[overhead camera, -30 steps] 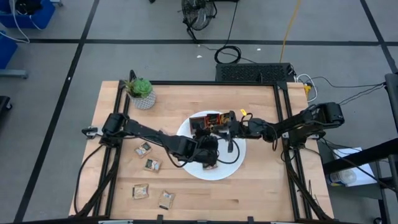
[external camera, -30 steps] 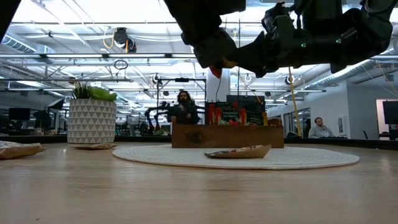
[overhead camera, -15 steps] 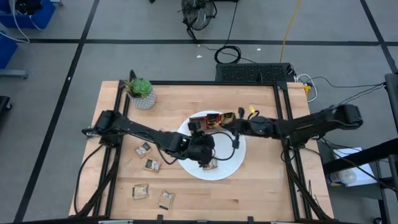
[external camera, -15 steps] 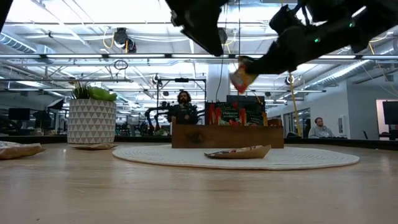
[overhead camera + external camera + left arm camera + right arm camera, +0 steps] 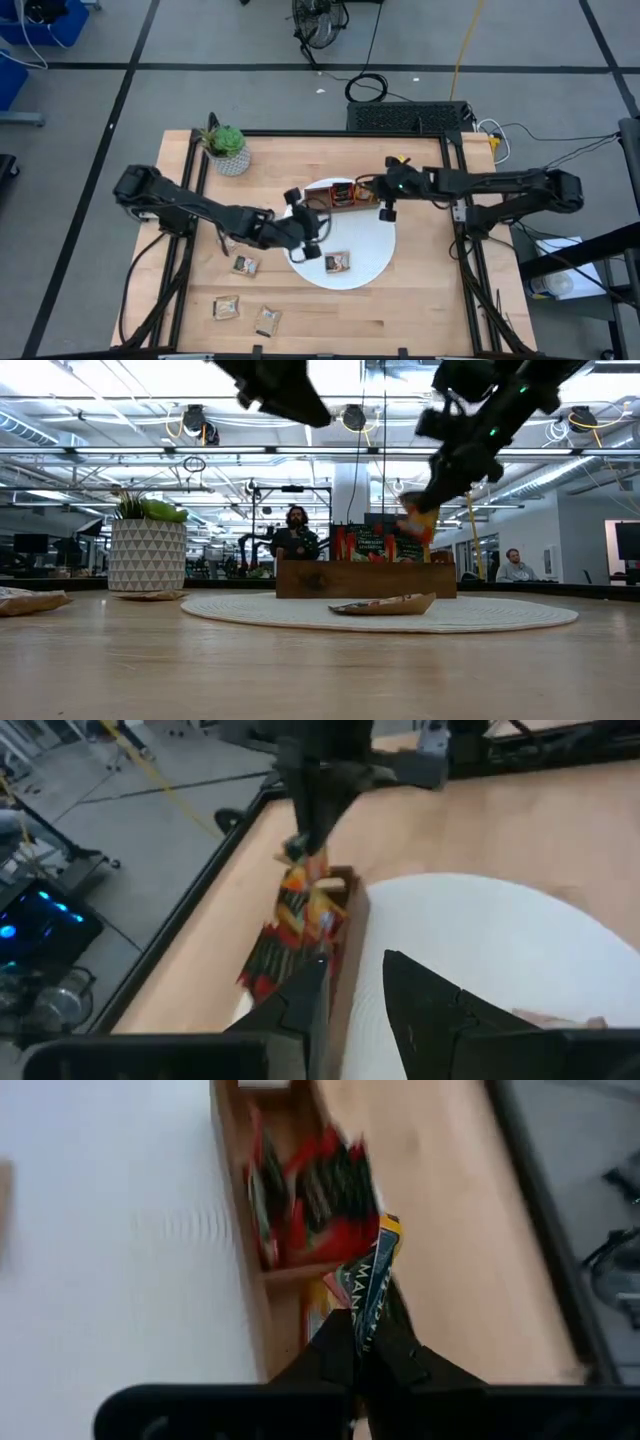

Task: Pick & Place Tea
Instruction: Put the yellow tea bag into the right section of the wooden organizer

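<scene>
The table [image 5: 420, 290] carries a round white plate [image 5: 370, 262], taken here as the landmark. At the far edge of the plate a wooden tray [image 5: 335, 195] is seen, its left compartment empty, the middle one holding red sachets and the right one orange-yellow ones. One beige sachet [image 5: 337, 262] lies on the plate, and four more sachets are scattered on the table well to the left of the plate, the nearest [image 5: 243, 265] just off its rim.

The left end effector [image 5: 312, 228] hangs over the left edge of the plate, partly open and holding nothing.

The right end effector [image 5: 386, 211] is held above the plate's far right edge, just beside the tray, clamped shut on an orange-yellow sachet [image 5: 417, 520] that hangs on edge.

The step in hand is judged to be placement into the tray. The sachet is best kept upright, lined up over a compartment with room, lowered between the packets already standing there, and released only once seated.
</scene>
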